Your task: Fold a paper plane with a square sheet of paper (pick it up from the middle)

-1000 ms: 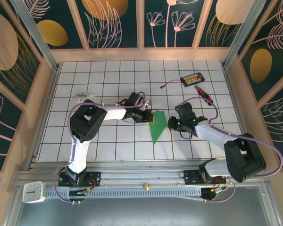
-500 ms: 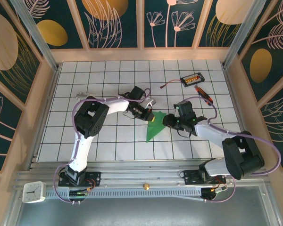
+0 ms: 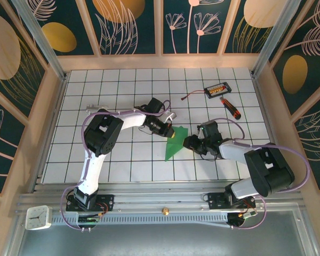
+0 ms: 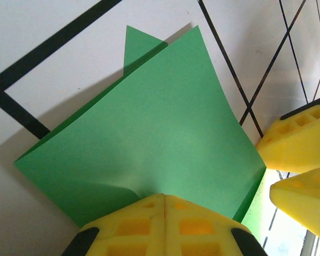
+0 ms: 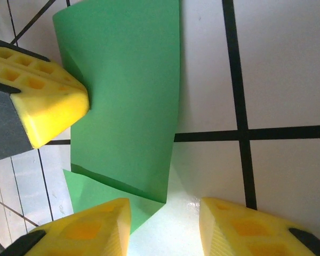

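Left end effector [image 4: 162,205] is clamped on the far end of the folded bright-green paper sheet [image 4: 149,133], whose long axis slants toward the tabletop's [image 3: 122,160] near edge. Right end effector [image 5: 163,209], jaws partly apart, sits just right of it, with a sheet corner poking between them.

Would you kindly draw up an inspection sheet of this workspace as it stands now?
Surface: white table with black grid lines.
Job's things: folded green paper, creased to a narrow pointed shape, mid-table.
Clutter: black box with orange parts and screwdriver far right, apart from the paper; small pale item far left, too small to identify.
Grippers: left pincer shut on the paper's edge; right pincer open beside the paper.
Cables: purple cables along the arms; thin red wire by the box.
Surroundings: floral wall panels; small clock on the near ledge.
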`<action>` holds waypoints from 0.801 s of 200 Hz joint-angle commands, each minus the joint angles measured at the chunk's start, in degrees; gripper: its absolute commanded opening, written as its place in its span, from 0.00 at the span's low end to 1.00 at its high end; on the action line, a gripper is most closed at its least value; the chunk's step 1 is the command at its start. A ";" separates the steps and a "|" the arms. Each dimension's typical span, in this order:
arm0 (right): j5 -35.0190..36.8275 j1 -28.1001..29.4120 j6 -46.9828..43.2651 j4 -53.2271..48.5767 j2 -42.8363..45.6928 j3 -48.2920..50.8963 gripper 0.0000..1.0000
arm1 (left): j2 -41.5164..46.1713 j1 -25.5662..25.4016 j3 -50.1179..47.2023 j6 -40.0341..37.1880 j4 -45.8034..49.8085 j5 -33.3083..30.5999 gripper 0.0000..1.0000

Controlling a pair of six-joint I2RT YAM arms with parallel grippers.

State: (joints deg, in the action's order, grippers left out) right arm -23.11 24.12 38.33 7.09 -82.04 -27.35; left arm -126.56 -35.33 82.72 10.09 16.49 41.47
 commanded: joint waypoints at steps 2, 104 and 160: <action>-2.81 0.57 1.11 7.07 -3.09 0.33 0.34 | -1.44 0.35 -1.86 -0.77 1.53 -3.40 0.00; -2.05 0.28 0.23 5.92 -2.72 -1.35 0.09 | -0.80 0.37 -1.31 -0.18 1.36 -3.91 0.03; -0.71 0.54 8.35 5.29 2.11 0.57 0.00 | 8.46 0.35 -6.90 5.06 -6.05 -7.19 0.37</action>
State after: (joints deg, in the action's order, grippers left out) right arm -24.93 24.21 41.58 12.67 -83.33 -27.75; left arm -123.87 -35.88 80.73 12.34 14.72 39.90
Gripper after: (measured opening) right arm 0.058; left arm 0.331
